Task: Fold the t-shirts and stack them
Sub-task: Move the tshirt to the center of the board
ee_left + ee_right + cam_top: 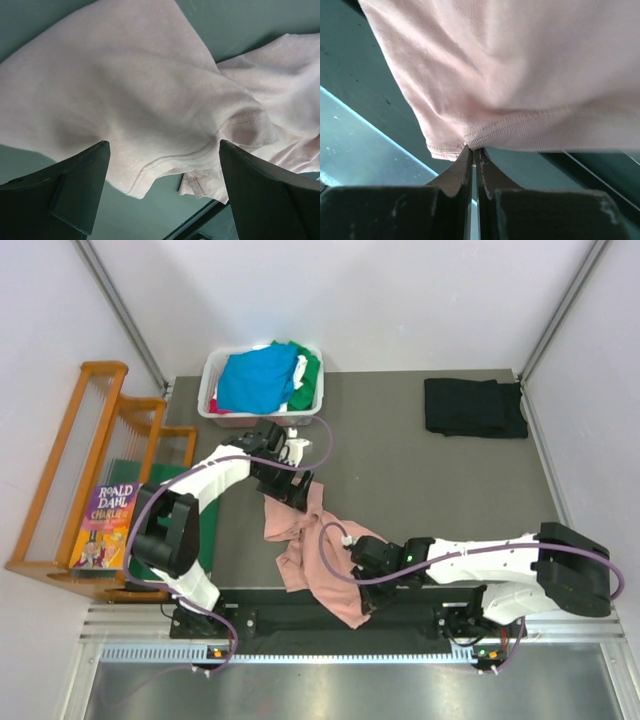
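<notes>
We see the crumpled pink shirt (298,570), hem pinched in the closed right gripper (474,150), left gripper (164,145) gaping empty over it; a book (103,525) at left reads ROALD DAHL.

Left tool (162,146) agape, right tool (475,151) seemingly clenched.

Left gripper (164,150) spread wide — crumpled pink t-shirt (140,90) showing between its fingers (75,190).

Plain white walls (400,300) all round, metal frame posts (120,310) slanting up the far corners, matte grey table (420,490) in the middle, wooden rack (60,460) at its left, Roald Dahl book (105,525) resting on it, brushed metal sheet (350,690) nearest, even light.
</notes>
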Available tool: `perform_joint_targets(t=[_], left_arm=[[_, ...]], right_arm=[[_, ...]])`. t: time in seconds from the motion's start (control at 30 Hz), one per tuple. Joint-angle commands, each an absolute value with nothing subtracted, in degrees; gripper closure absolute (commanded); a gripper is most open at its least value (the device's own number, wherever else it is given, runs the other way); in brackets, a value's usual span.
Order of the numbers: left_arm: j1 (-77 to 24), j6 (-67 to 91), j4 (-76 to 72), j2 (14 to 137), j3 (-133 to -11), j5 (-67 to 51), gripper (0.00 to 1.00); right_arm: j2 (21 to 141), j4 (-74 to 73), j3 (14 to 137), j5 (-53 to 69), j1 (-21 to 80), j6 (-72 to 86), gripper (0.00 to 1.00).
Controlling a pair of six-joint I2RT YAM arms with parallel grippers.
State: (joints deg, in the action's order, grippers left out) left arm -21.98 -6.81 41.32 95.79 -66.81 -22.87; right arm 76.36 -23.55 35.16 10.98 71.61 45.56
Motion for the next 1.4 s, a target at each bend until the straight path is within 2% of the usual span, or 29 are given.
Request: perform_joint_targets(t=[0.0,0.13,0.17,0.27,0.53,0.77,0.93,1.13,1.37], left_arm=[[-20.3,-7.6,41.8,92.4,-70.7,-23.9,0.08],[-19.2,-7.6,43.5,92.1,-74.4,-25.0,0.11],[-18.9,-7.6,43.8,91.8,-74.7,-25.3,0.11],[-18.7,-7.3,43.9,90.8,-75.3,-25.9,0.11],[-18.8,-6.3,46.0,87.7,-77.0,-29.0,0.12],[-19.7,-5.6,48.7,84.9,-78.6,-31.6,0.12],[-25.9,-5.4,48.2,84.4,-76.7,-29.7,0.11],[-31.7,-4.8,45.5,89.9,-74.6,-24.5,0.11],[-34.9,-2.8,45.0,104.8,-85.2,-16.4,0.11]], right_arm=[[69.8,-32.7,43.8,5.0,68.1,41.9,1.00],[61.1,-40.9,50.3,3.7,52.9,34.8,1.00],[58.9,-42.3,52.4,4.6,45.9,31.2,1.00],[59.0,-43.2,55.4,6.1,35.5,25.8,1.00],[73.1,-33.1,56.9,10.8,21.2,20.6,1.00],[86.7,-30.6,71.3,12.1,5.4,20.7,1.00],[93.8,-28.0,79.7,14.4,1.8,25.4,1.00],[101.0,-31.7,84.9,17.4,5.9,24.9,1.00],[96.9,-26.0,72.5,14.7,9.9,24.9,1.00]])
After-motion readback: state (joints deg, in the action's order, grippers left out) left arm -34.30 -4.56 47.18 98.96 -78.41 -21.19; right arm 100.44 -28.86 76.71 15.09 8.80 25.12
